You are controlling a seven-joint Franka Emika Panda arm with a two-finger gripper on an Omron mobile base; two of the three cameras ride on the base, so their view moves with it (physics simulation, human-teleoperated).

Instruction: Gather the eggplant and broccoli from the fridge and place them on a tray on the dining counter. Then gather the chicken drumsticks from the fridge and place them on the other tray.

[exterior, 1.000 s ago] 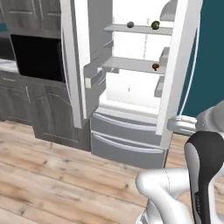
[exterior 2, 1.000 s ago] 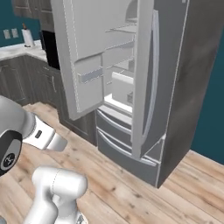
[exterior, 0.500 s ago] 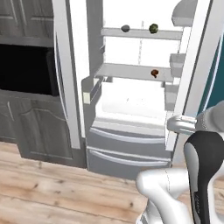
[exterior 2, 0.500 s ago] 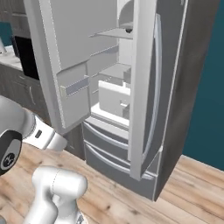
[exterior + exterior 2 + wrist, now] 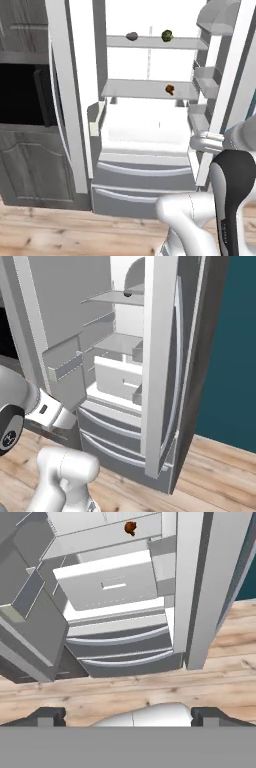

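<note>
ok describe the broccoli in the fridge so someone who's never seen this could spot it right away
Start at the open fridge and look at its top shelf. Two small items sit there; the broccoli is the right-hand one. It is a round, bumpy green lump, while its neighbour to the left is a smooth dark purplish-grey one, and the brown piece lies a shelf lower.

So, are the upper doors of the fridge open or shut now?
Open. Both doors of the fridge stand swung outward, and its lit shelves show, with the eggplant and broccoli on the top shelf.
</note>
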